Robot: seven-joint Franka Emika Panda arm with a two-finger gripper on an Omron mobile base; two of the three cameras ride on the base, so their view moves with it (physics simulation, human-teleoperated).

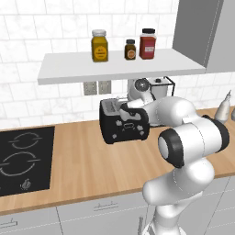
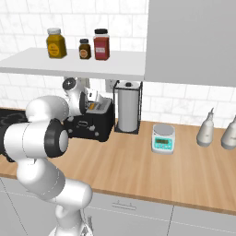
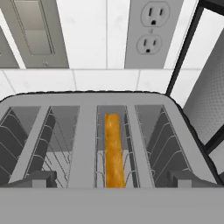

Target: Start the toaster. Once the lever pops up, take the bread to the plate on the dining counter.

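The black toaster [image 1: 120, 129] stands on the wood worktop against the tiled wall, also seen past my arm [image 2: 94, 125]. From the hand view I look down on its silvery slotted top [image 3: 87, 144]. The bread [image 3: 113, 148] stands on edge in the third slot from the left, showing only its orange-brown crust. My gripper [image 3: 113, 180] hovers just above the toaster's top, open, with one dark fingertip [image 3: 35, 178] on each side and nothing between them. It hangs over the toaster in the left base view [image 1: 125, 110] too. The plate and the dining counter are out of view.
A wire paper-towel holder [image 2: 128, 108] stands right of the toaster, then a small scale [image 2: 163, 138] and two pale bottles [image 2: 205, 128]. A black hob [image 1: 23, 158] lies to the left. A shelf [image 1: 114, 66] with three jars hangs close overhead. Wall sockets [image 3: 148, 30] sit behind the toaster.
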